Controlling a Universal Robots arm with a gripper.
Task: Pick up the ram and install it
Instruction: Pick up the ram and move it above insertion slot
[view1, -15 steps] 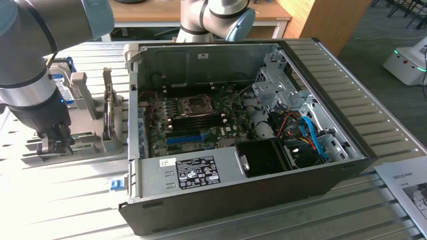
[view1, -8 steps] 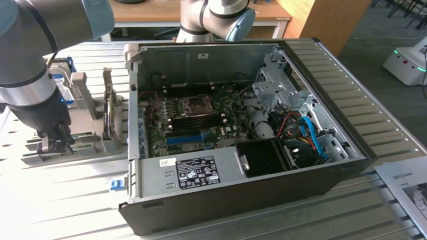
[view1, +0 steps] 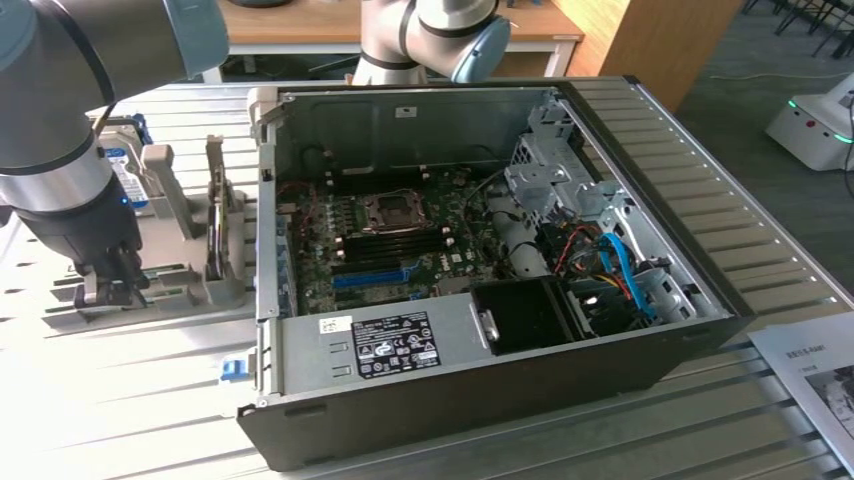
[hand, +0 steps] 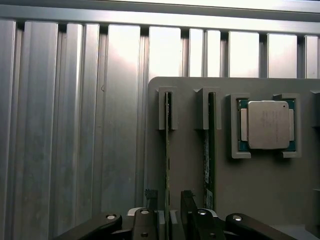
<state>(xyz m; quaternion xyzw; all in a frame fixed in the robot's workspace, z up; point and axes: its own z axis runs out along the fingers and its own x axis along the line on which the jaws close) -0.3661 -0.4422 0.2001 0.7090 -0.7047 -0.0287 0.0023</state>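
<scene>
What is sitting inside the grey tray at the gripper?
In the grey tray, on edge in slots: the ram, straddled by the open gripper, and a second stick. A processor chip lies in a recess. The gripper covers the sticks' near ends.

Table (hand: 60, 125): ribbed bare aluminium slats, brushed with a soft sheen. The holder tray (hand: 260, 190) on it is matt grey plastic, the CPU (hand: 268, 125) lid is satin metal, and the ram (hand: 167, 155), seen edge-on, shows green board. Gripper (hand: 168, 200) is matt black with bright screw heads; PC case (view1: 441, 120) is bare grey sheet metal inside and matt black outside; desk (view1: 400, 25) is smooth wood, sheet (view1: 814, 375) is white paper.
</scene>
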